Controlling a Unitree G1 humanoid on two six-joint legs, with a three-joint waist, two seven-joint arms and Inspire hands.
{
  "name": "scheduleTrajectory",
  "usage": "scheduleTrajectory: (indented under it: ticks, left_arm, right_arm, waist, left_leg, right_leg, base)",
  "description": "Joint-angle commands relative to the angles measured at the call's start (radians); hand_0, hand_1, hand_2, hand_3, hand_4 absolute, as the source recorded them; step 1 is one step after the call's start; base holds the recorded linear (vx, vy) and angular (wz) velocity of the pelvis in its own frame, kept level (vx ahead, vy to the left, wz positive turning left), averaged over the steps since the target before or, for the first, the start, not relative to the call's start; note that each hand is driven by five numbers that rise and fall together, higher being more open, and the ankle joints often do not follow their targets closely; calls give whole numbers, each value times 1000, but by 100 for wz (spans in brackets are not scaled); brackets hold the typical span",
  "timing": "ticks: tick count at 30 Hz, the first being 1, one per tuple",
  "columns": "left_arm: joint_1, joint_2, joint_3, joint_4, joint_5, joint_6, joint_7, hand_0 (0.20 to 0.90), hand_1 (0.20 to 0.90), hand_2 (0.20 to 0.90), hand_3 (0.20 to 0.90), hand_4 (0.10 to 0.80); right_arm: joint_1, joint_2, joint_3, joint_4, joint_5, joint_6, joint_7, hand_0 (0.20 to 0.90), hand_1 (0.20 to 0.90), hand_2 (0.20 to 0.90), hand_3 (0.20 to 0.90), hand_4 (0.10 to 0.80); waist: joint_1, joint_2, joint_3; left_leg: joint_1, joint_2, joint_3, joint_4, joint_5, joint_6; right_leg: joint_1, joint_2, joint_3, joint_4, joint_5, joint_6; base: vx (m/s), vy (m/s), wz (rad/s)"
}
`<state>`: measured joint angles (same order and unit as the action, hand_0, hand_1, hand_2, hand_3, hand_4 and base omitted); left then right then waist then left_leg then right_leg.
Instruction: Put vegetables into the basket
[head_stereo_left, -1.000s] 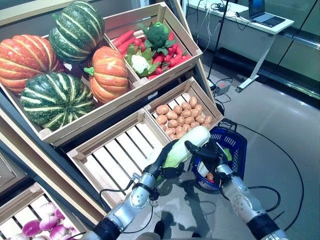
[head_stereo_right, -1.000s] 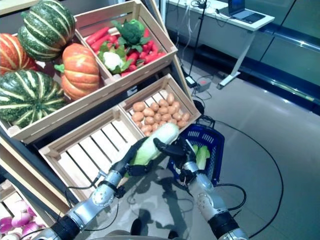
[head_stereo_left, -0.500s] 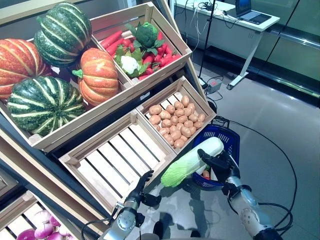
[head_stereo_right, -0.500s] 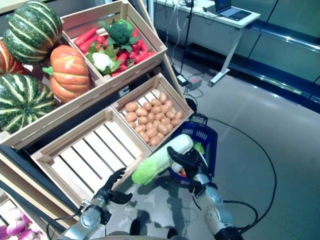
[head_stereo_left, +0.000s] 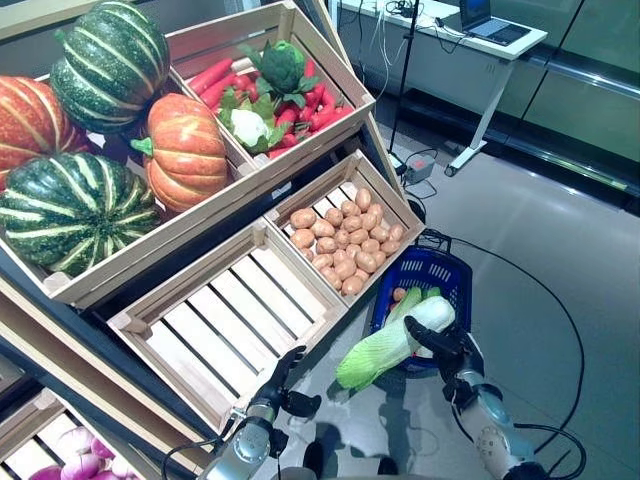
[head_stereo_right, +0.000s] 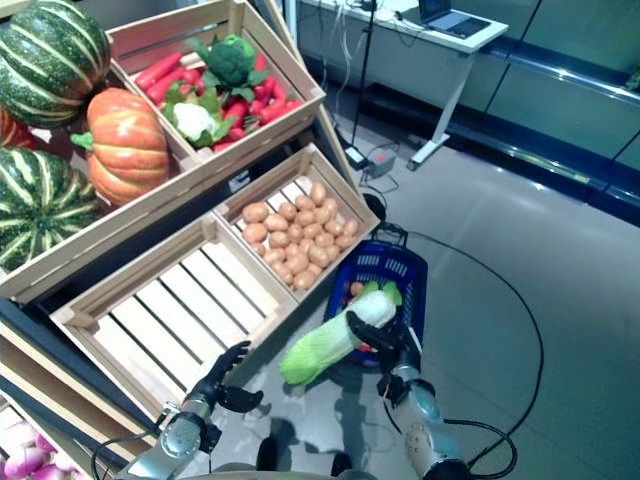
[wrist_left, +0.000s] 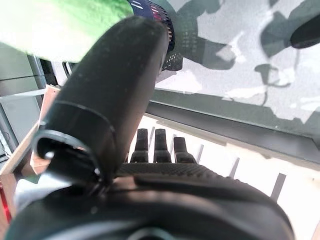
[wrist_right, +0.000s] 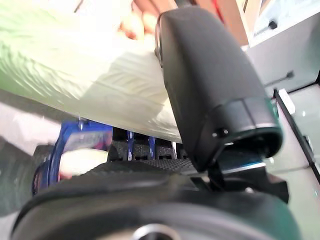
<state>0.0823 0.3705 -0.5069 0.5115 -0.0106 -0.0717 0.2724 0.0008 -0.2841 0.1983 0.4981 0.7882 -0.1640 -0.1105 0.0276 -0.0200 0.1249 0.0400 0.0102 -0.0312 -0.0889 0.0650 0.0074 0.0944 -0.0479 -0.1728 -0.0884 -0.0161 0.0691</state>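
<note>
My right hand (head_stereo_left: 447, 347) is shut on a long napa cabbage (head_stereo_left: 392, 345) with a white stalk end and a green leafy end. It holds the cabbage tilted over the near rim of the blue plastic basket (head_stereo_left: 457, 290), which stands on the floor, with the leafy end pointing down and left, outside the basket. In the right wrist view the thumb (wrist_right: 210, 85) presses on the cabbage (wrist_right: 75, 95). A small orange vegetable (head_stereo_left: 400, 294) and a green one (head_stereo_left: 427, 293) lie in the basket. My left hand (head_stereo_left: 285, 385) is open and empty, low before the empty crate (head_stereo_left: 230, 315).
The wooden vegetable stand (head_stereo_left: 200, 220) with sloping crates stands to the left, its lower right corner close to the basket. A white desk (head_stereo_left: 450, 40) stands at the back right. Grey floor (head_stereo_left: 560, 260) lies to the right of the basket.
My left hand has let go of the cabbage and dropped low. My right hand has carried the cabbage down and right to the basket's rim. The camera has shifted.
</note>
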Motion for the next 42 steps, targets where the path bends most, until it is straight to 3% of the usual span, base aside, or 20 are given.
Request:
scheduleTrajectory:
  ticks: [1, 14, 20, 27, 31, 36, 42]
  left_arm:
    - [-101, 31, -36, -58, -6, -44, -5, 900, 900, 900, 900, 800]
    - [-167, 125, -92, -153, -90, -97, -45, 900, 900, 900, 900, 800]
    - [-271, 134, -139, -178, -118, -212, 14, 900, 900, 900, 900, 800]
    - [-286, 150, -170, -242, -82, -277, 108, 900, 900, 900, 900, 800]
    - [-296, 171, -176, -271, -75, -311, 142, 900, 900, 900, 900, 800]
    - [-277, 182, -180, -340, -90, -334, 171, 900, 900, 900, 900, 800]
    - [-261, 202, -178, -366, -83, -371, 172, 900, 900, 900, 900, 800]
  right_arm:
    - [-177, -85, -112, -68, -46, -184, -56, 300, 300, 300, 300, 400]
    - [-537, -368, -192, 144, -108, -154, -210, 300, 300, 300, 300, 400]
    - [-757, -480, -182, 280, -56, -218, -268, 300, 300, 300, 300, 400]
    - [-892, -526, -137, 305, -104, -240, -393, 300, 300, 300, 300, 400]
    - [-976, -562, -112, 343, -150, -203, -452, 300, 300, 300, 300, 400]
    - [-1049, -613, -83, 377, -198, -185, -447, 300, 300, 300, 300, 400]
    - [-1096, -651, -58, 399, -226, -162, -463, 300, 300, 300, 300, 400]
  waist:
    - [19, 6, 16]
    - [56, 18, 79]
    - [70, 53, 253]
    - [76, 78, 359]
    - [86, 94, 385]
    - [89, 123, 395]
    - [99, 131, 395]
  left_leg:
    - [-17, 36, 1, 2, -4, -31]
    - [-39, 40, -11, 3, 2, -42]
    - [-221, 21, -23, 204, -3, -48]
    - [-469, -27, -12, 535, -107, -22]
    - [-607, -61, 0, 727, -183, 10]
    - [-718, -81, 21, 898, -267, 29]
    - [-792, -81, 29, 1002, -306, 40]
  right_leg:
    - [-27, -47, 12, 1, 100, 5]
    - [-59, -39, -11, 28, 92, -11]
    - [-217, -58, -48, 236, 37, -44]
    - [-435, -81, -55, 543, -69, -87]
    - [-569, -119, -56, 746, -131, -106]
    - [-711, -149, -22, 944, -207, -107]
    - [-782, -167, -21, 1032, -230, -111]
  base:
    - [55, -35, -2]
    - [28, -32, -3]
    - [-241, -2, -4]
    - [-136, -6, 0]
    - [-100, -16, 13]
    - [-27, 28, 11]
    - [-69, -17, 5]
